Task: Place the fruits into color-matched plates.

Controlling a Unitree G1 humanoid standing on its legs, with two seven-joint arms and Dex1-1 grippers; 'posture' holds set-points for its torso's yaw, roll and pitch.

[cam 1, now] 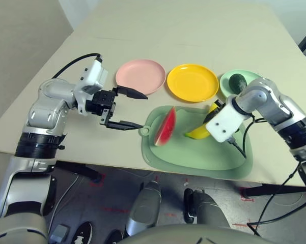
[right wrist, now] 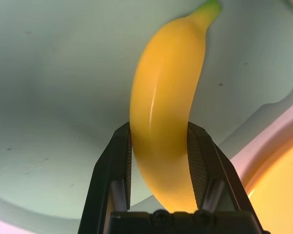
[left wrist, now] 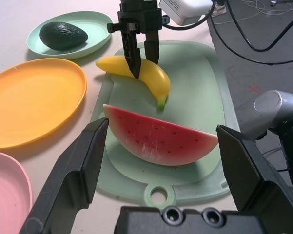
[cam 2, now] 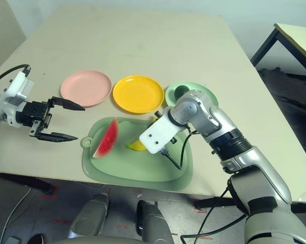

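The right hand [left wrist: 142,57] pinches the banana [right wrist: 163,122] across its middle on the cutting board [cam 1: 193,160], ready to carry it to the yellow plate [cam 1: 192,82]. The left hand [cam 1: 123,109] waits wide open beside the watermelon [cam 1: 165,127]. The avocado [left wrist: 63,35] sits in the green plate [left wrist: 95,22].

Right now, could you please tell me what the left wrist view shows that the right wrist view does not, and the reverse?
Left wrist view alone: the whole red plastic watermelon wedge lying on the board between the open left end effector fingers, the dark green oval avocado in the pale mint round plate, and the pink round plate.

Right wrist view alone: a close-up of the right end effector fingers pressed against both sides of the banana.

Shared: the yellow curved toy banana, the sage-green cutting board beneath it, the yellow round plate, the right end effector fingers, and part of the watermelon wedge.
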